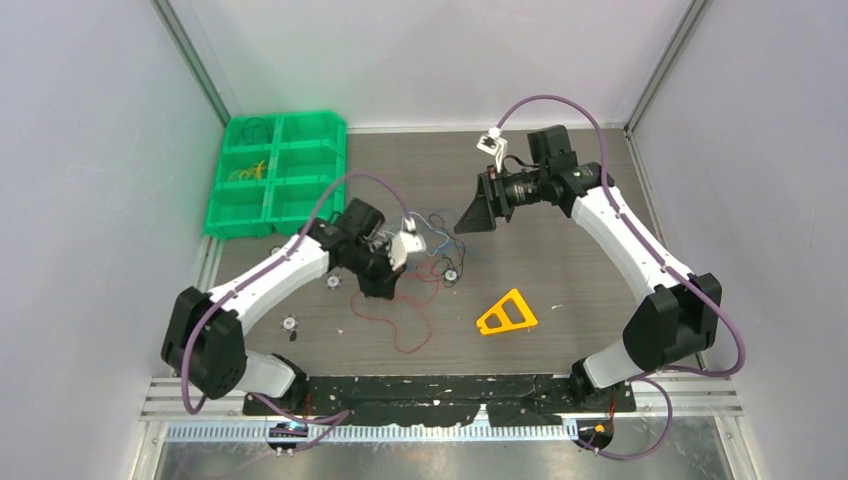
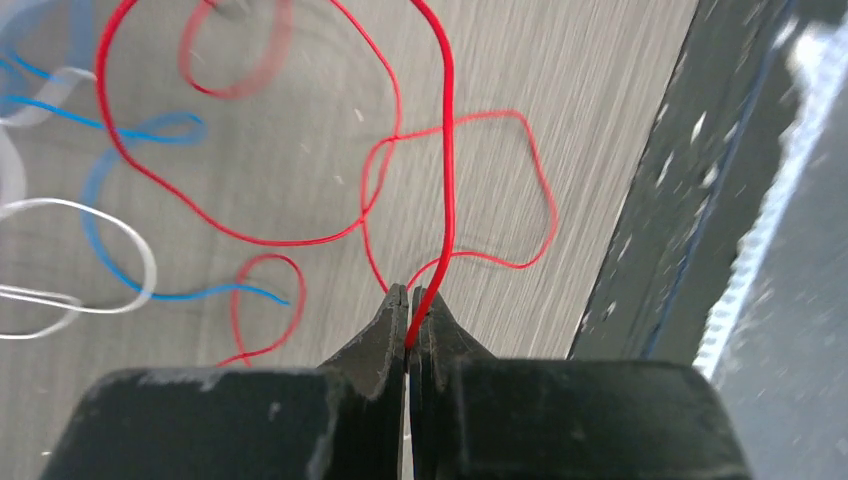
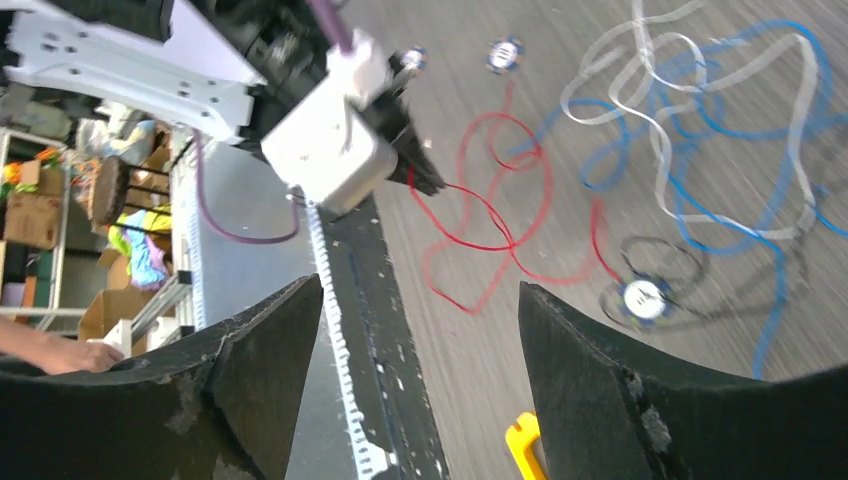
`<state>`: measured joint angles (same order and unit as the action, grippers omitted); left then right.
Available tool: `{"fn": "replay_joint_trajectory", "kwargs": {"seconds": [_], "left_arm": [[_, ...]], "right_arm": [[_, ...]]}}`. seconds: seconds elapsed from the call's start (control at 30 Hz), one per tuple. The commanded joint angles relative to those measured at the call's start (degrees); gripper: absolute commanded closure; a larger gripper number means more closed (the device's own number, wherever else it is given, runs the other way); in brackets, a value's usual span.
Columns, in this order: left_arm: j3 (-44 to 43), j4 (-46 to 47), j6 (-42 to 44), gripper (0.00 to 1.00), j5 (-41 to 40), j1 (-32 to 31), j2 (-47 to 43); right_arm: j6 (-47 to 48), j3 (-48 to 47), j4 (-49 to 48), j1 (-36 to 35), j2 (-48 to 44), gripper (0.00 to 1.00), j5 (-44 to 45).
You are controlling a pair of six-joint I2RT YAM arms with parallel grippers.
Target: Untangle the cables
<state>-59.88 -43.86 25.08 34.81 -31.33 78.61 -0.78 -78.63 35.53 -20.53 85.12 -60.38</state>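
Closed at the bottom of the left wrist view, the left gripper (image 2: 408, 297) jaws pinch the red cable (image 2: 449, 150), which runs straight up the frame away from them. Blue and white cables (image 1: 436, 238) lie tangled on the surface (image 1: 580, 300) between the two arms. Just to their right, the right gripper (image 1: 468, 218) faces them, its jaws wide open and empty.

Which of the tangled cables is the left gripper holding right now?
The red cable, pinched in the shut left gripper; the blue cable and white cable lie free.
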Motion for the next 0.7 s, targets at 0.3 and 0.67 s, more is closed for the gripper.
{"fn": "replay_joint_trajectory", "kwargs": {"seconds": [0.3, 0.67], "left_arm": [[9.90, 2.32, 19.62, 0.42, -23.35, -10.06, 1.52], [20.21, 6.81, 40.20, 0.01, -12.94, -11.08, -14.55]], "right_arm": [[13.15, -5.14, 15.94, 6.97, 0.85, 0.22, 3.51], [14.12, -5.24, 18.02, 7.41, 0.92, 0.22, 3.57]]}}
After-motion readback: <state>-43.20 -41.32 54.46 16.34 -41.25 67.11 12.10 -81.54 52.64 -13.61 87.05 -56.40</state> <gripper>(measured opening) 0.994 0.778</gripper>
